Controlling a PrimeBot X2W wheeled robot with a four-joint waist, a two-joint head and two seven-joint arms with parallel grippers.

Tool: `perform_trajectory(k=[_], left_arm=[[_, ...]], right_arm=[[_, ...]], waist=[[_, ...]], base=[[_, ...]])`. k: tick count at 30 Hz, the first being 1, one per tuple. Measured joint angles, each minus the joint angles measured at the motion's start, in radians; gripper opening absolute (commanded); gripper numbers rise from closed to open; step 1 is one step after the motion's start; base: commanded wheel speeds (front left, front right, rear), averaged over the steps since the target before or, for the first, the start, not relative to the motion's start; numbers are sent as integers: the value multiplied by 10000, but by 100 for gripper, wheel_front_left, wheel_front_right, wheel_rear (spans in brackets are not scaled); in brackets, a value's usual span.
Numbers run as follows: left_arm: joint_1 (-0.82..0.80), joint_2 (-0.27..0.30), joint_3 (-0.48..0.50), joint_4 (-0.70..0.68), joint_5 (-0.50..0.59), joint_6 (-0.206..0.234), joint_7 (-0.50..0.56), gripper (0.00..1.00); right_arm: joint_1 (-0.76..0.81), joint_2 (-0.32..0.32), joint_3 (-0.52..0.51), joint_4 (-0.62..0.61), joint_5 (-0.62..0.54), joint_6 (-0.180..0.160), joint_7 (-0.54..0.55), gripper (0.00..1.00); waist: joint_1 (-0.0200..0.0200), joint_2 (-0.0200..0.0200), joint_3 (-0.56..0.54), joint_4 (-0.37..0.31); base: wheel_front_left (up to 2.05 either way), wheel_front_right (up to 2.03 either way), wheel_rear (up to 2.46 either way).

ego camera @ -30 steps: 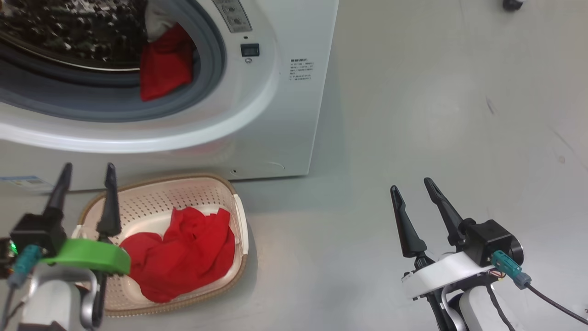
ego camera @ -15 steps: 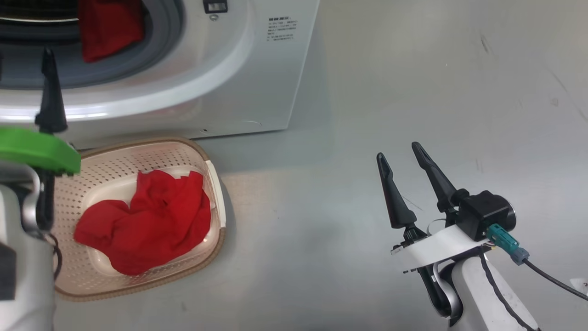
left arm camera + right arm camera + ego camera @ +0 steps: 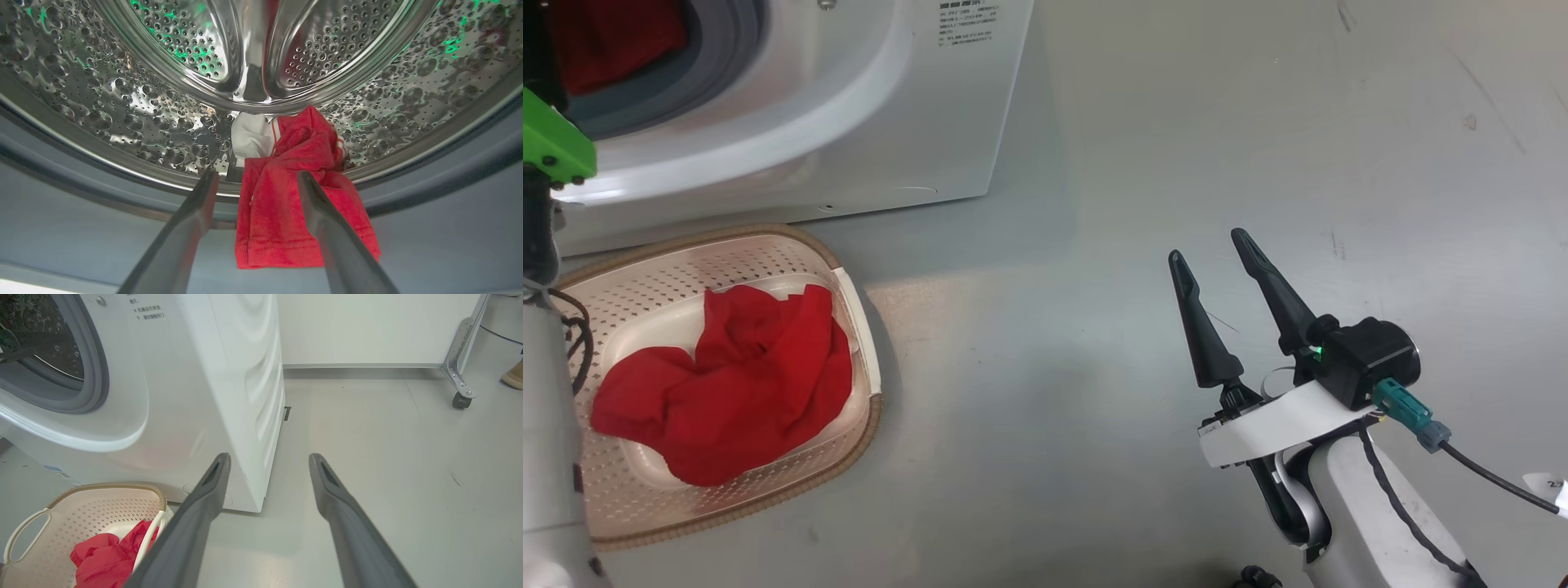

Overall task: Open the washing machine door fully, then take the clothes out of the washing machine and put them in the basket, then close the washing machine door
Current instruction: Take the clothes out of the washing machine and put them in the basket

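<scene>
The washing machine (image 3: pixel 915 98) stands open at the upper left; its door is out of view. My left gripper (image 3: pixel 257 174) is open and points into the dimpled steel drum (image 3: pixel 122 122). A red garment (image 3: pixel 278 212) hangs over the drum lip and grey rubber ring, between the left fingers as seen from the wrist; I cannot tell if they touch it. A white cloth (image 3: pixel 251 136) lies behind it. The cream basket (image 3: pixel 670 273) sits on the floor before the machine with a red garment (image 3: pixel 727 384) in it. My right gripper (image 3: pixel 1208 247) is open with nothing in it, above the floor.
My left forearm and its green ring (image 3: pixel 551 143) run along the left edge beside the basket. Right of the machine, grey floor (image 3: pixel 408 477) stretches to a white wall. A caster wheel (image 3: pixel 459 401) and a person's shoe (image 3: pixel 512 375) are at the far right.
The head camera has swung, shifting machine and basket up and left in the picture. My left arm moved from above the basket to the drum opening. The right gripper has stayed open.
</scene>
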Motion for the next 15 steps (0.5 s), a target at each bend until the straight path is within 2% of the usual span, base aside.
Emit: perform_trajectory(k=[7, 15], left_arm=[[-919, 88, 27, 800, -167, 86, 945, 100], [-1718, 224, -4, 1519, -155, 92, 1432, 100]], right_arm=[[-208, 2, 217, -90, 167, -117, 0, 100], [-461, 4, 531, -92, 384, -178, 0, 100]], waist=[[0, 0, 318, -264], [1, 0, 582, -550]], base=[[0, 0, 0], [0, 0, 0]])
